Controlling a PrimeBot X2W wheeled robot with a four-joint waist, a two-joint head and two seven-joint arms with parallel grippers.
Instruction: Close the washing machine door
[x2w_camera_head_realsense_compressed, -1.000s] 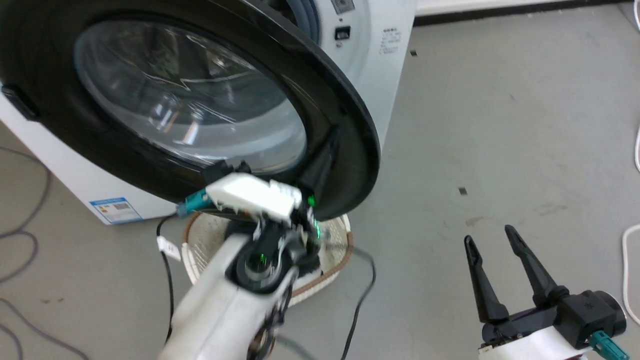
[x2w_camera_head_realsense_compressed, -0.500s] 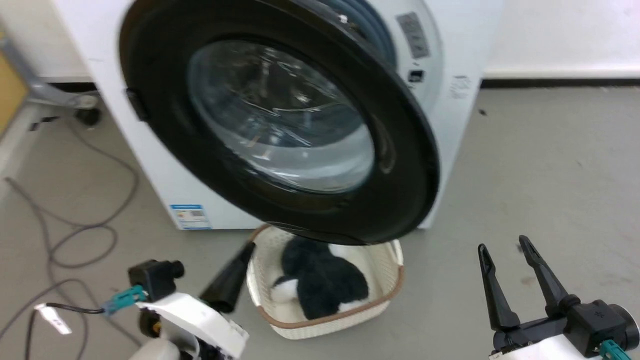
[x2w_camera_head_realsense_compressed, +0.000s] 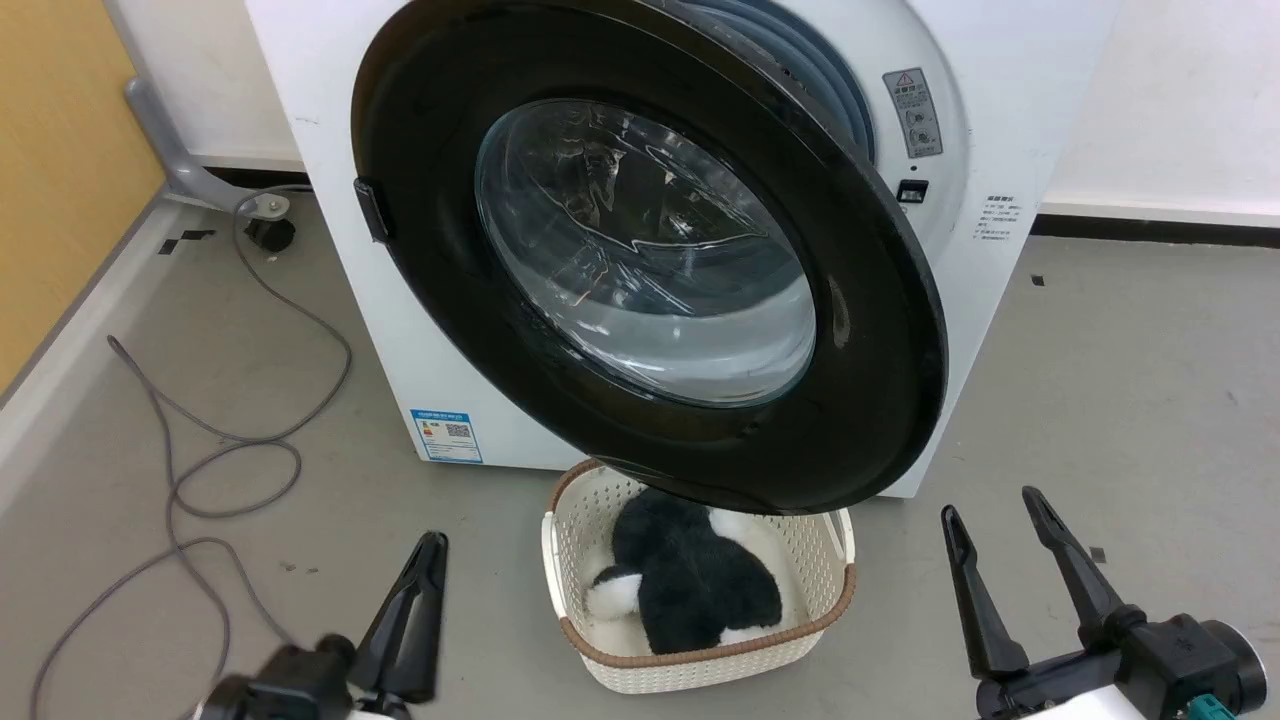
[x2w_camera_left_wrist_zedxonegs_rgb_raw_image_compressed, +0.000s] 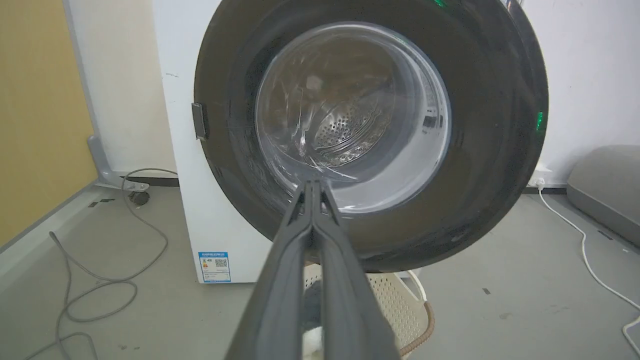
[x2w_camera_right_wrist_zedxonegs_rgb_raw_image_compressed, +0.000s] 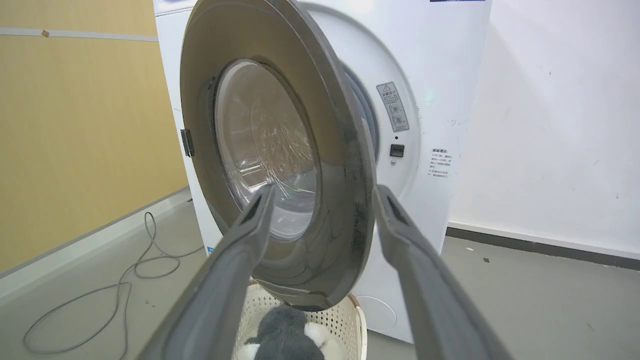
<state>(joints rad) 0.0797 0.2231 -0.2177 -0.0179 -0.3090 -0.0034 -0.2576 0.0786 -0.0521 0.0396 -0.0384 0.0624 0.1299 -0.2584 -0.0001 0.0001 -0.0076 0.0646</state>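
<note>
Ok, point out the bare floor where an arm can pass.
Bare floor lies right of the washing machine, up to the wall. Crowded: the basket sits under the open door, and cable loops over the floor left of it.

The head view looks down on the washing machine door. Both wrist views face it from low, near the floor. All three share the basket.
</note>
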